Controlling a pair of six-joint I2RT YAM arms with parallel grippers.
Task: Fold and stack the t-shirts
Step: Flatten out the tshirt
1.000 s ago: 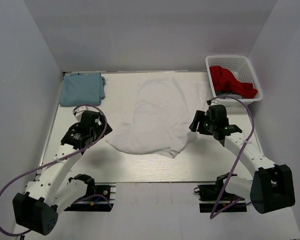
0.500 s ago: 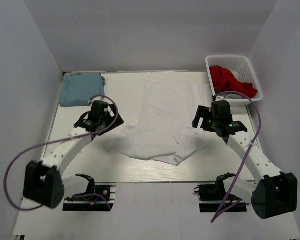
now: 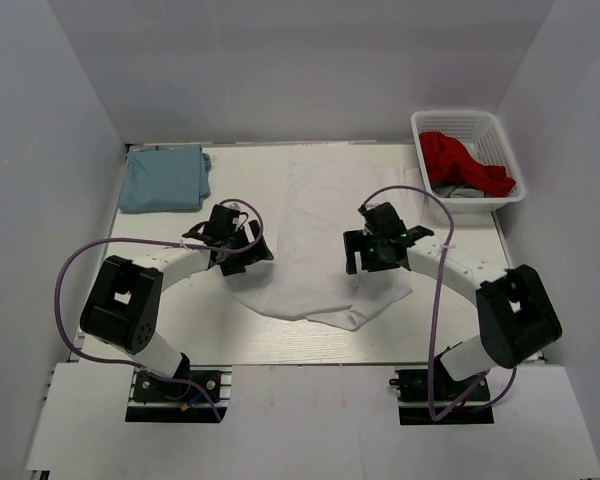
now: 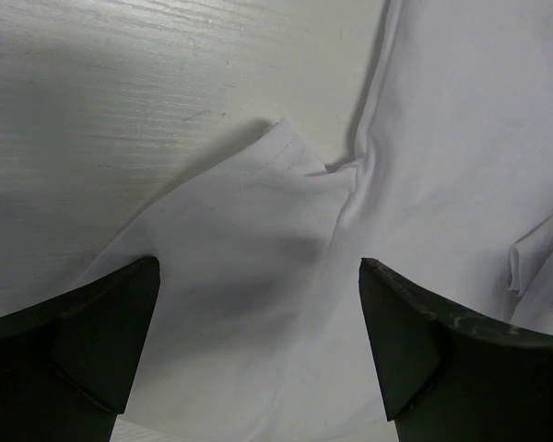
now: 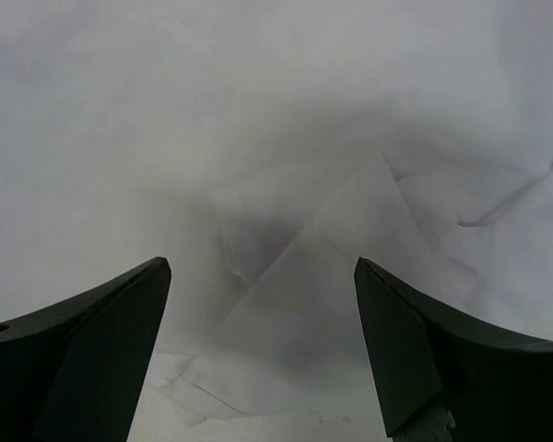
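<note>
The white t-shirt [image 3: 325,225] lies partly folded in the middle of the table, its near part bunched. The light blue t-shirt [image 3: 161,177] lies folded at the far left. My left gripper [image 3: 248,250] is open and empty over the white shirt's left edge; in the left wrist view [image 4: 258,304] a sleeve corner [image 4: 281,152] lies just ahead of it. My right gripper [image 3: 365,255] is open and empty over the shirt's right side; in the right wrist view [image 5: 263,304] creased white fabric [image 5: 286,230] lies between its fingers.
A white basket [image 3: 500,135] at the far right corner holds a red garment [image 3: 460,165]. White walls enclose the table on three sides. Purple cables loop off both arms.
Both arms have swung inward toward the white shirt. Its two sides still lie spread out to the left and right, and both grippers stand open over it.
</note>
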